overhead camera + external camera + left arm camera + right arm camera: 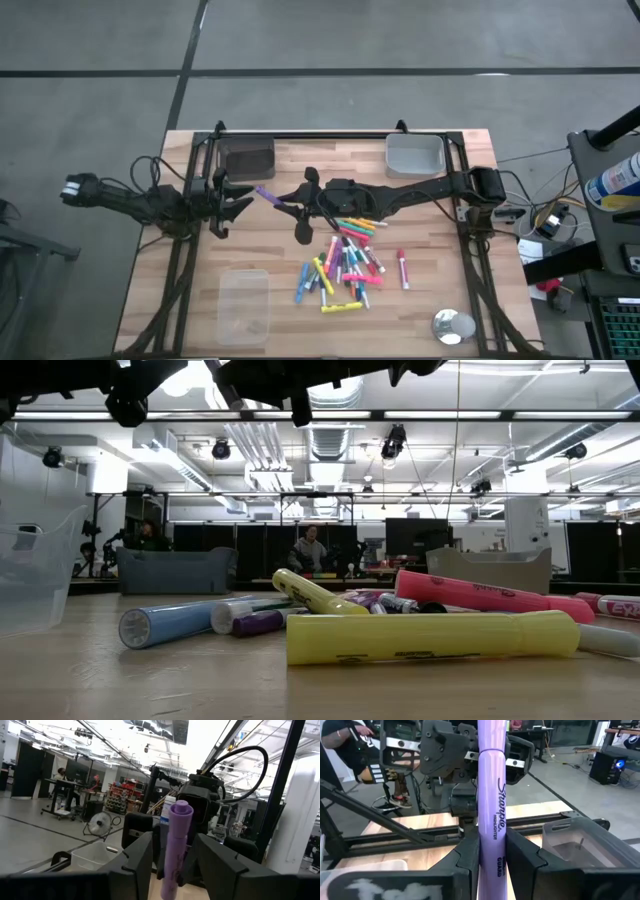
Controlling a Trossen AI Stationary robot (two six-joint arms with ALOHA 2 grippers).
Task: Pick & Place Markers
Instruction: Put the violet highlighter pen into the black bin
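While the right tool [492, 857] is gripping a purple Sharpie highlighter [491, 795] above the counter [440, 270], the left tool [172, 860] is standing open just short of its cap end; moving in and closing squarely should secure the handover.

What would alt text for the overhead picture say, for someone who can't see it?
Two dark robot arms meet above a wooden table, the right hand holding a purple marker out toward the left hand. A pile of colourful markers lies below them.
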